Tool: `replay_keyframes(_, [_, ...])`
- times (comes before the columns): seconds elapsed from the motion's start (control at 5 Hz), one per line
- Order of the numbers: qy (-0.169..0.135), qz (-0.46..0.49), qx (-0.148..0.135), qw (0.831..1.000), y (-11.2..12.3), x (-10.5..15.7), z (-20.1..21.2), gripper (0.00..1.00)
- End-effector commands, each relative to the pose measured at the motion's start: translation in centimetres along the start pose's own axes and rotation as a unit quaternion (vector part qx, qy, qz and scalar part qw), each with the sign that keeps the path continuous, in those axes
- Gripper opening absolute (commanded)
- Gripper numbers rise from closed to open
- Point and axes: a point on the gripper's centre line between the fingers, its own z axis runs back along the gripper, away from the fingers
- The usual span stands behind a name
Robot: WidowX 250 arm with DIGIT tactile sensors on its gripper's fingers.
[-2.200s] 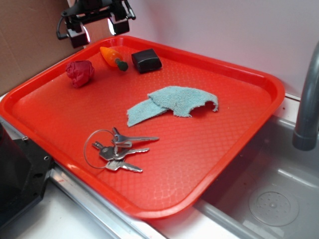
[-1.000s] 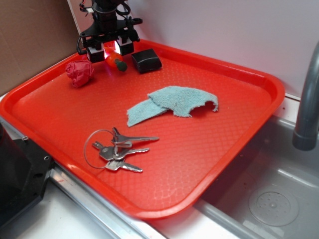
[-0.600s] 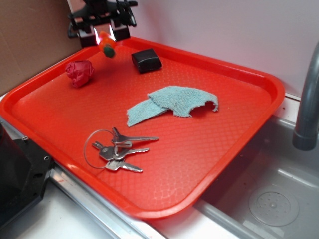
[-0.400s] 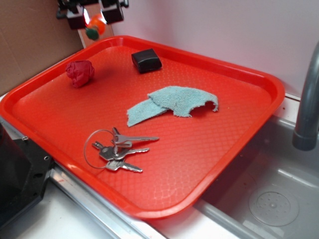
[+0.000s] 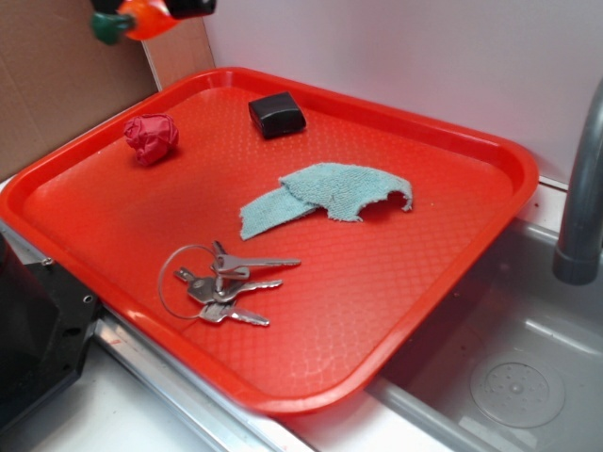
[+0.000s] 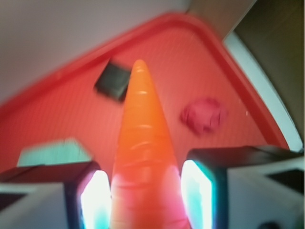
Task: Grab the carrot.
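The carrot (image 5: 141, 16), orange with a dark green top (image 5: 106, 26), hangs high above the tray's far left corner at the top edge of the exterior view. My gripper (image 6: 145, 193) is shut on it. In the wrist view the carrot (image 6: 141, 143) runs between the two lit pads (image 6: 96, 200), its pointed tip aimed at the tray below. Only black bits of both fingers show in the exterior view.
The red tray (image 5: 471, 141) holds a pink-red wrinkly ball (image 5: 151, 137), a small black box (image 5: 276, 115), a light blue cloth (image 5: 325, 196) and a bunch of keys (image 5: 221, 282). A cardboard wall (image 5: 57, 85) stands at left. A grey faucet (image 5: 582, 188) and sink (image 5: 509, 386) are at right.
The gripper came down over the carrot near the black box, shut on it, then rose up and to the left with it. The carrot has left the tray.
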Motion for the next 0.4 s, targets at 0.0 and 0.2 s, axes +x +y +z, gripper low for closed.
replay_keyframes(0.0, [0.035,-0.090,-0.013,0.995,1.37,-3.26,2.90,0.00])
replay_keyframes(0.2, [0.057,-0.089,-0.015,0.994,1.65,-2.83,2.46,0.00])
